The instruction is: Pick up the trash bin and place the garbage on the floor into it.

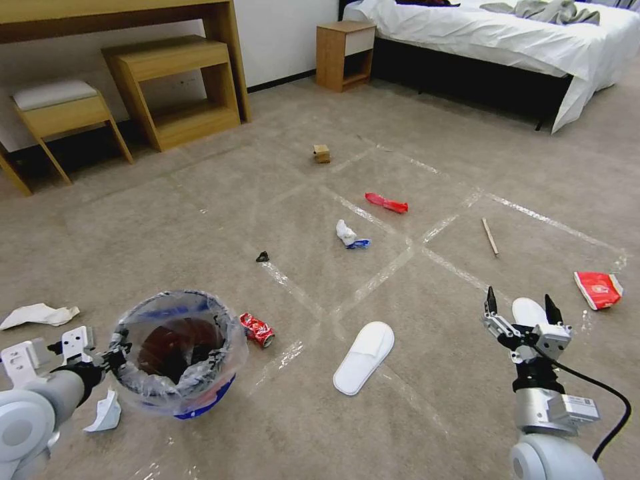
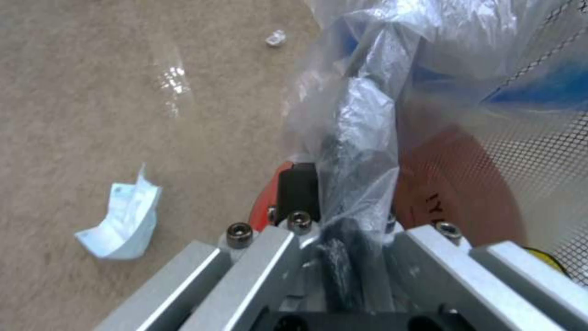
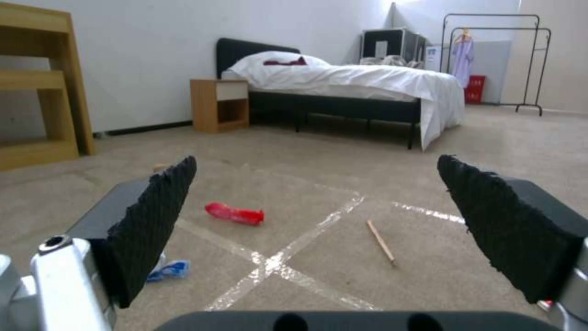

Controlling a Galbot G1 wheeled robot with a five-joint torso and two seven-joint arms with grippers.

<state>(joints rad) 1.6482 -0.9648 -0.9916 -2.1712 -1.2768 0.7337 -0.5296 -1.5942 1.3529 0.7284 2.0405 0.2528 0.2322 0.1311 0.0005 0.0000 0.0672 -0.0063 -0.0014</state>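
Left hand [image 1: 119, 353] pinches the bin [image 1: 177, 351] at its bag-lined rim: light but slippery film. Right hand [image 1: 519, 308] wide open, empty, over a soft slipper [image 1: 529, 311] right of the bin; grab mid-body.

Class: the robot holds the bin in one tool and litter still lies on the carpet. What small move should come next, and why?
Probably lower the right tool onto the slipper just beyond it. That tool is open and empty, while the left tool is shut on the rim of the bin, held off the floor. Judged from the head view, no other litter lies as close to the right tool.
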